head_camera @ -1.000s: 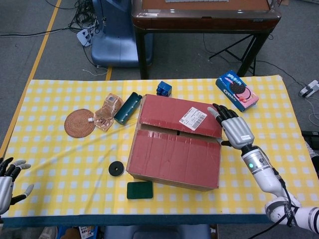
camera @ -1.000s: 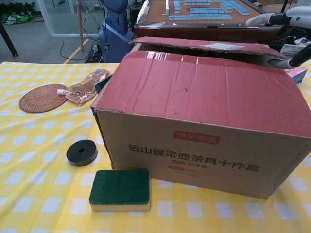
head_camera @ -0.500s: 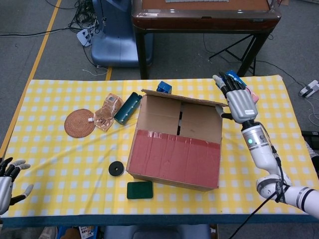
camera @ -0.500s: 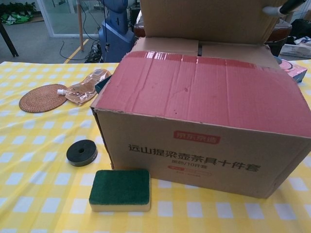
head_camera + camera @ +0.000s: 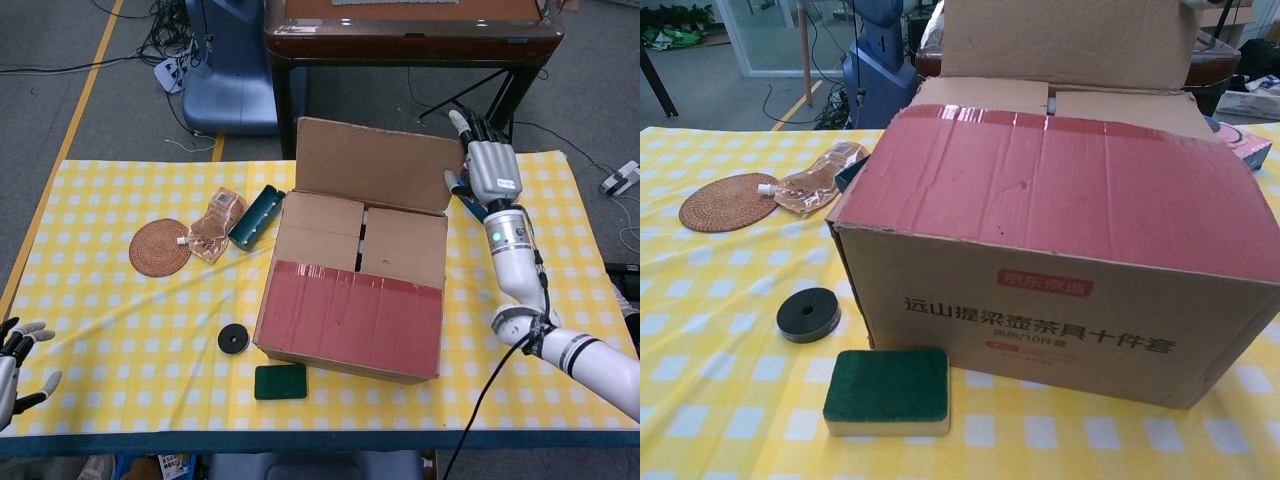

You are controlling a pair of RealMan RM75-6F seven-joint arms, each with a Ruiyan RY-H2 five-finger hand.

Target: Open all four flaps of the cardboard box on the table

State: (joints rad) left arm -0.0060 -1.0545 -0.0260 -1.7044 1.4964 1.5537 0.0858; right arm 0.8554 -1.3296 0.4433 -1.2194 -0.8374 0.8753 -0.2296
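The cardboard box [image 5: 350, 330] [image 5: 1060, 300] stands mid-table. Its far flap [image 5: 375, 165] [image 5: 1065, 40] stands raised, tilted back, brown inside showing. The near flap [image 5: 350, 305] [image 5: 1060, 190], covered in red tape, lies flat and closed. Two inner side flaps [image 5: 362, 235] lie closed beneath. My right hand [image 5: 490, 170] is at the far flap's right edge, fingers extended upward, pressing against it. My left hand [image 5: 12, 365] hovers at the table's near left corner, fingers spread, holding nothing. The chest view shows neither hand clearly.
A green sponge [image 5: 280, 381] [image 5: 887, 388] and a black disc [image 5: 233, 339] [image 5: 808, 313] lie by the box's near left. A woven coaster [image 5: 159, 246], a plastic pouch [image 5: 217, 225] and a teal case [image 5: 256, 215] sit to the left. A brown table [image 5: 410, 35] stands behind.
My right hand lifted the far flap from lying flat to standing up and tilted back, moving away and up with it. The left hand stayed nearly still.
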